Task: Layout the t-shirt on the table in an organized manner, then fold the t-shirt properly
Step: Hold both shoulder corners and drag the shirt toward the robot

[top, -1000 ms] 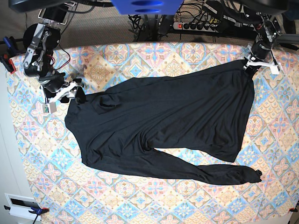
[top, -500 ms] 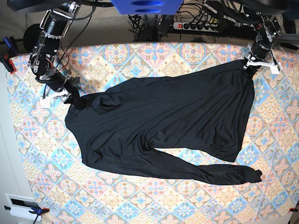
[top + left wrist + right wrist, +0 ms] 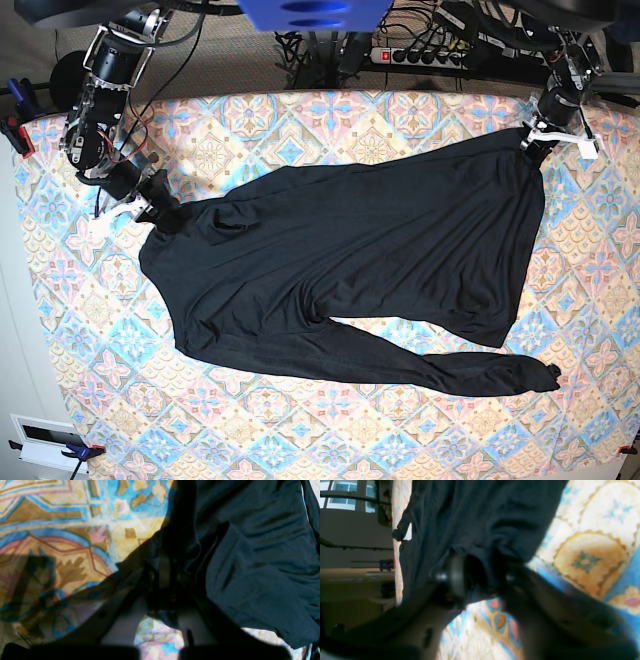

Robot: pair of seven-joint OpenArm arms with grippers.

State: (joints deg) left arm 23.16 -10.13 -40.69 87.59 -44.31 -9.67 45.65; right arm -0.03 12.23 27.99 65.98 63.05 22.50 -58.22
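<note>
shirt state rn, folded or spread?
Spread, not folded. The t-shirt lies open across the table, one sleeve trailing along its lower edge; the left gripper pinches one end and the right gripper is closing on the opposite end.

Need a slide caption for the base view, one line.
Black t-shirt spread on the patterned table, left tool and right tool each at a far corner of it.

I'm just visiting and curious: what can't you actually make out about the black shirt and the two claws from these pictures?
- Second sleeve of the t-shirt: not visible in the base view, perhaps folded under the body.
- Left gripper: its fingertips are lost in shadow and dark fabric in the left wrist view.
- Right gripper: the right wrist view is blurred, so how much cloth it is closing on is unclear.
- Table: cut off by the base view's edges.
</note>
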